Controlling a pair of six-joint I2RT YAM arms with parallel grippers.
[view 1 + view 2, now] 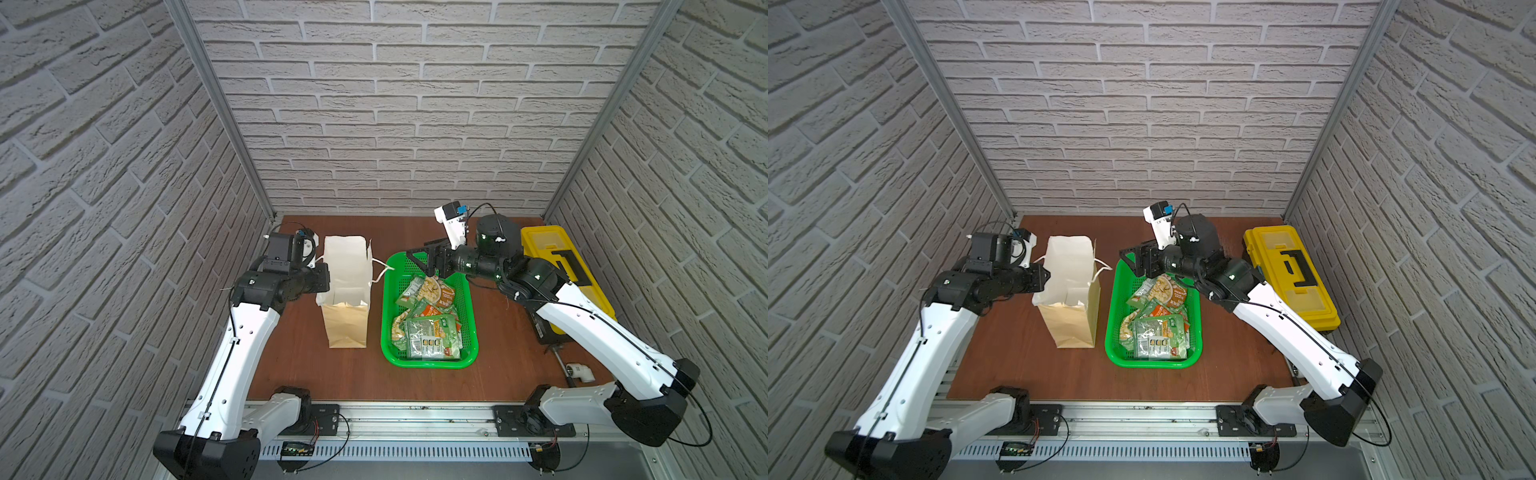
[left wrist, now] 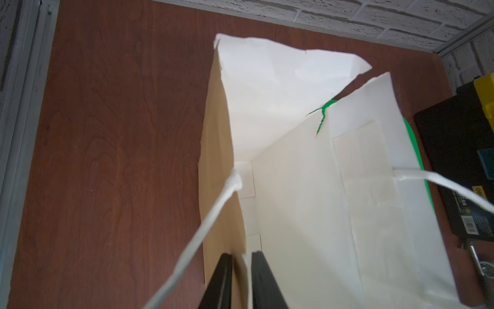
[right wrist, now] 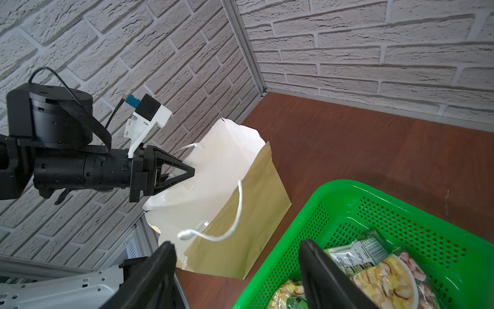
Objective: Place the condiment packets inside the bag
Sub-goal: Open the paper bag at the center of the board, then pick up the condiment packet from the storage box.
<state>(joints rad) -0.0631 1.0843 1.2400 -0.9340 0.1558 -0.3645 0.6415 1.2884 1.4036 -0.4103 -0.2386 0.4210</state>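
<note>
The bag (image 1: 347, 270) stands up tall on the brown table (image 1: 324, 374). Its mouth is open and its white inside shows. The left gripper (image 2: 242, 281) pinches the top edge of the bag, on the side away from the basket. Its two black fingers (image 2: 220, 281) squeeze the paper between them. One corner of the bag is torn, and a bit of green shows through the tear. The green basket (image 1: 430, 363) sits just beside the bag. The condiment packets (image 1: 428, 324) lie in a pile inside the basket. The right gripper (image 3: 238, 273) hangs over the far end of the basket, above the packets. Its fingers (image 3: 157, 273) are spread wide apart and hold nothing. A yellow toolbox (image 1: 540, 239) sits at the right side of the table, partly hidden by the right arm.
</note>
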